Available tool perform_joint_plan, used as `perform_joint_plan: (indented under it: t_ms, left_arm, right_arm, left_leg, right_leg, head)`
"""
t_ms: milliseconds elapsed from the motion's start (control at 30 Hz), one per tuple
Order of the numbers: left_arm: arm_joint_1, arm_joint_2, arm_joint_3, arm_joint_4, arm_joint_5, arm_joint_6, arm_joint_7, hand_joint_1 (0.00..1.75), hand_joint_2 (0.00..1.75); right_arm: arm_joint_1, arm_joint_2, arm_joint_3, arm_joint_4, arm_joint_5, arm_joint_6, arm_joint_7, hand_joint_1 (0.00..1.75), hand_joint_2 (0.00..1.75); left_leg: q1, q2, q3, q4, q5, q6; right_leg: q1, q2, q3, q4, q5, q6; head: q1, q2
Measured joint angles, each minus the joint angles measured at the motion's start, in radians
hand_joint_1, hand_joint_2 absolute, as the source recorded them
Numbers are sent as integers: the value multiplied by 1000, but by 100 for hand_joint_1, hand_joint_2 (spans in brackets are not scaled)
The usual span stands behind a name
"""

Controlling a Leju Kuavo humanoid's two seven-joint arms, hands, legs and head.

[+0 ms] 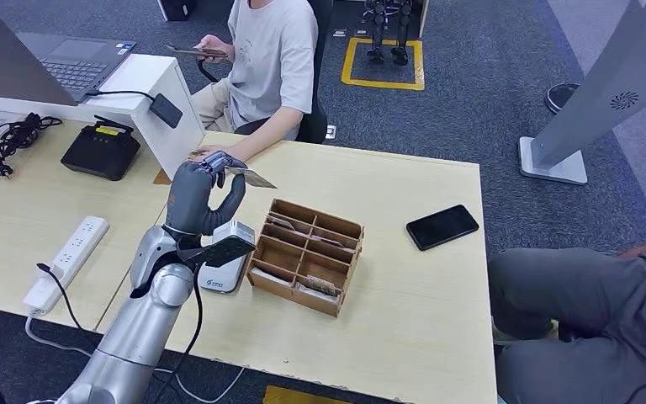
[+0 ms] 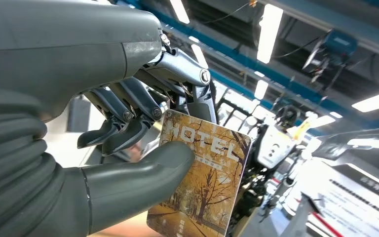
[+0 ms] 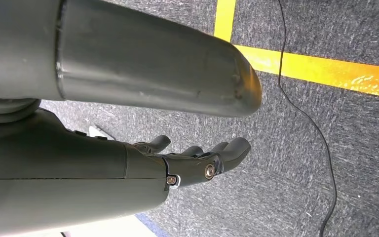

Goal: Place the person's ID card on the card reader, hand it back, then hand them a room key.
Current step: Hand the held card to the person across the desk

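My left hand [image 1: 204, 195] is raised over the desk and pinches a hotel room key card [image 1: 250, 178] between thumb and fingers. The left wrist view shows the card [image 2: 205, 180] close up, printed with autumn trees and the word MOTEL. A seated person's hand [image 1: 204, 152] rests on the desk just beyond the card. The white card reader [image 1: 229, 261] lies on the desk under my forearm, beside the wooden card box [image 1: 306, 255]. My right hand [image 3: 197, 160] hangs over the carpet with its fingers apart and nothing in it.
A black phone [image 1: 442, 226] lies at the desk's right. A power strip [image 1: 67, 261], a black device [image 1: 101, 150] and a laptop [image 1: 76, 59] are on the left. Another person's legs [image 1: 572, 295] are at the right edge.
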Motion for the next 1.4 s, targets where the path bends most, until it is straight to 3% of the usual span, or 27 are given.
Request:
perform_joint_plan:
  t_ms: [367, 667, 967, 1167, 1400]
  left_arm:
    - [-67, 27, -39, -62, 55, -60, 9, 175, 175]
    - [-79, 42, -41, -52, 31, -27, 45, 175, 175]
    - [-241, 45, -26, 220, -409, 268, 216, 175, 175]
    - [-315, 51, 27, 388, -510, 290, 238, 175, 175]
    - [-335, 43, 125, 473, -574, 291, 216, 175, 175]
  right_arm:
    - [0, 0, -4, 0, -7, 5, 17, 0, 0]
    - [-1, 0, -4, 0, 4, 6, 13, 0, 0]
    - [-1, 0, 9, 0, 51, 11, 19, 0, 0]
    - [-2, 0, 20, 0, 56, 26, 32, 0, 0]
    - [-2, 0, 23, 0, 59, 27, 36, 0, 0]
  left_leg:
    - [0, 0, 0, 0, 0, 0]
    - [0, 0, -1, 0, 0, 0]
    - [0, -1, -1, 0, 1, -1]
    - [0, -1, -1, 0, 1, -1]
    - [0, 0, -1, 0, 1, -1]
  right_leg:
    - [0, 0, -1, 0, 0, 0]
    - [0, 0, -1, 0, 0, 0]
    - [0, -1, 0, 0, 1, 0]
    - [0, 0, -1, 0, 2, -1]
    - [0, 0, -1, 0, 2, -1]
  head:
    - [0, 0]
    - [0, 0]
    - [0, 0]
    - [0, 0]
    - [0, 0]
